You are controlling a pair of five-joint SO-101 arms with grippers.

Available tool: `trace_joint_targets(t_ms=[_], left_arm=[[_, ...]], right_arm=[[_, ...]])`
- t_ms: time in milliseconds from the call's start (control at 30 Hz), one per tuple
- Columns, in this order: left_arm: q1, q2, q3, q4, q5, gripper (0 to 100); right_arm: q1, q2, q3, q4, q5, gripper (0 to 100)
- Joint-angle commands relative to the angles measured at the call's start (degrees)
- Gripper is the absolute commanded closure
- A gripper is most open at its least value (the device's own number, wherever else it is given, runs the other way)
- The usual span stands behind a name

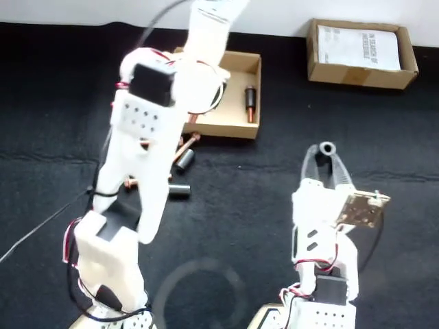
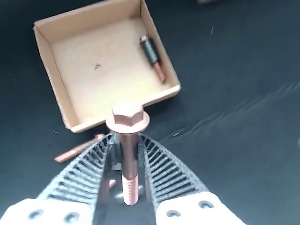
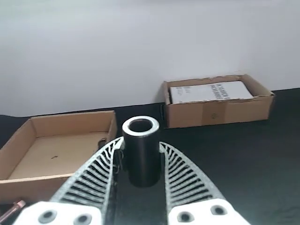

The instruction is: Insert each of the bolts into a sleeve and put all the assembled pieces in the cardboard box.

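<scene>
left gripper (image 2: 127, 138) right up close, fingers clamped on a copper bolt (image 2: 126, 159). its hex head and flange poke out past the fingertips and the threaded end points back toward the wrist. it hangs just off the near wall of the box (image 2: 49, 61).

right gripper (image 3: 140, 143) is pinched on a sleeve (image 3: 140, 157), well clear of the box on its open side. the sleeve is a dark, smooth cylinder with a pale rim, standing upright with its bore open at the top.

so this looks like the mating step: one part in each gripper, not yet joined. next the two need to come together, thread end lined up square with that bore. my read is the bolt has to be turned first, since its threads face away from its free end. a small tilt would likely jam it on the rim.

one finished piece (image 2: 152, 54) lies inside the box by a side wall. spare sleeves (image 1: 180, 191) and spare bolts (image 1: 190, 141) wait just outside the box's near wall, so more rounds to go.
</scene>
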Motion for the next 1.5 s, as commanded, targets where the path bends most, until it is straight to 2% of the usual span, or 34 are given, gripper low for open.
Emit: trace_joint_targets(t_ms=[0,100,200,333,500,667,1033,1233,1467], left_arm=[[0.66,-6.37,-2.33,-0.09,12.84,99],[0.66,-8.66,-2.07,0.09,18.55,99],[2.42,-10.24,-2.07,0.09,20.75,99],[7.96,-12.88,-2.15,0.09,20.84,99],[17.45,-16.57,-2.33,-0.26,20.31,99],[20.62,-19.65,-2.24,-0.18,12.04,99],[20.70,-30.99,-2.07,0.09,-3.08,99],[20.62,-35.47,-1.98,2.81,-7.56,99],[20.53,-41.54,1.71,3.16,-7.91,99]], right_arm=[[-4.44,-1.19,8.66,0.04,-0.44,99.2],[-7.16,-1.19,8.66,0.04,-0.44,99.2],[-9.19,-1.19,8.66,0.04,-0.44,99.2],[-12.88,-1.19,8.66,0.84,-0.44,99.2],[-19.56,-1.19,8.66,6.64,-0.44,99.2],[-23.43,-1.19,8.66,9.36,-0.53,99.2],[-23.69,-1.19,8.66,9.80,-0.53,99.2],[-23.69,-1.19,8.66,10.77,-0.53,99.2],[-23.69,-1.19,8.66,12.18,-0.53,99.2]])
